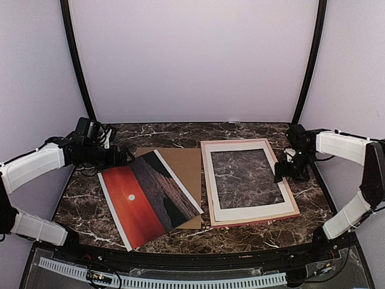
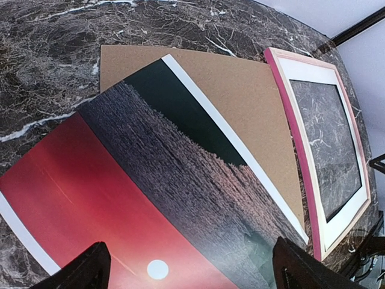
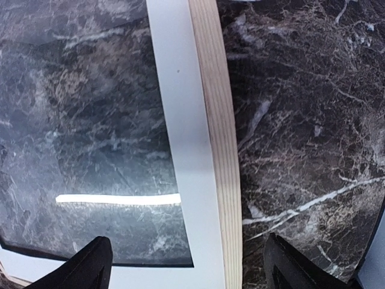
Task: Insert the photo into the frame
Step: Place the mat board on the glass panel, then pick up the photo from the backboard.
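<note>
Right now your left gripper (image 1: 123, 158) hangs over the back left of the worktop (image 1: 78, 205), fingers (image 2: 84, 271) spread wide and holding nothing, just beyond the far left corner of the photo (image 1: 147, 198). You can see the photo lying face up and skewed: red sky and small white sun toward the near left, dark water toward the far right. Its left half rests on the marble, and its right half lies over the brown backing board (image 1: 186, 162). It is outside the frame (image 1: 249, 220), which lies flat to the right. The frame's pink left rail runs along the board's right edge, and from these views you cannot say whether it overlaps the board or only touches it. A white mat sits inside the rails, and the marble shows through the middle opening. Your right gripper (image 1: 283, 171) is at the frame's right rail, about midway along it. In the right wrist view the jaws stand wide, one finger over the pane side and the other over bare marble. The wooden rail and mat edge run between them, and nothing is pinched. Whether the fingertips touch the frame is unclear.
</note>
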You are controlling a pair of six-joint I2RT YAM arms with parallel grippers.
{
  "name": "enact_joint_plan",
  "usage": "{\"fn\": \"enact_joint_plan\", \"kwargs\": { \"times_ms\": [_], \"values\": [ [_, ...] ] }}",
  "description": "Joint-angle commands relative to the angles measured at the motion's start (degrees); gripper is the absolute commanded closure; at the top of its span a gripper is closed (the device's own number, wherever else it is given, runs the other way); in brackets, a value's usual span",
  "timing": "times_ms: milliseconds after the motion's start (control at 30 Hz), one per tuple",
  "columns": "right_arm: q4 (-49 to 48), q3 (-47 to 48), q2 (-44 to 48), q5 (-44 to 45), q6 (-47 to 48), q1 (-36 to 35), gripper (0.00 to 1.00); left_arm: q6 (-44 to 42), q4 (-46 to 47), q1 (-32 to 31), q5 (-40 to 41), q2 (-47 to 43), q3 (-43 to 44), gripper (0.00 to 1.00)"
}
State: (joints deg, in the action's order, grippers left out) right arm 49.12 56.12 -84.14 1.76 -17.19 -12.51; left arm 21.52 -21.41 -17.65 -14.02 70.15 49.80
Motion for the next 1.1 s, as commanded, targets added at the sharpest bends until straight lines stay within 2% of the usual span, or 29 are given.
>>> {"fn": "enact_joint_plan", "kwargs": {
  "times_ms": [0, 100, 200, 300, 433, 600, 733, 900, 1067],
  "values": [
    [-7.0, 2.1, -3.2, -1.0, 0.0, 2.2, 0.13, -3.4, -4.4, -0.2, 2.2, 2.2, 3.8, 0.02],
    [-8.6, 3.5, -4.2, -1.5, -0.4, 2.3, 0.22, -5.1, -7.1, 0.8, 3.0, 3.4, 4.2, 0.01],
    [-11.7, 4.0, -1.7, -4.5, -1.1, -0.8, 0.23, -5.3, -7.8, 2.7, 0.6, 3.3, 2.6, 0.01],
    [-13.8, 5.8, -0.8, -5.3, -2.8, -6.8, 0.19, -5.1, -7.5, 6.0, -3.1, 2.4, -1.2, 0.01],
    [-18.7, 9.6, -3.1, -8.0, -6.0, -19.2, 0.18, -4.9, -7.1, 11.2, -10.2, 1.8, -5.5, 0.01],
    [-23.9, 16.9, -11.8, -9.8, -8.3, -30.5, 0.18, -2.5, -7.2, 13.3, -10.2, 0.8, -7.1, 0.01],
    [-24.5, 25.2, -21.3, -11.1, -7.5, -36.8, 0.18, -0.7, -7.8, 16.4, -11.6, 3.5, -7.7, 0.01],
    [-23.1, 35.2, -32.3, -12.0, -6.8, -41.2, 0.18, 0.7, -7.9, 20.1, -11.3, 4.0, -8.4, 0.01],
    [-21.5, 40.8, -39.0, -12.1, -8.2, -42.4, 0.2, 5.1, -6.1, 21.8, -12.4, 2.7, -12.1, 0.01]
  ]
}}
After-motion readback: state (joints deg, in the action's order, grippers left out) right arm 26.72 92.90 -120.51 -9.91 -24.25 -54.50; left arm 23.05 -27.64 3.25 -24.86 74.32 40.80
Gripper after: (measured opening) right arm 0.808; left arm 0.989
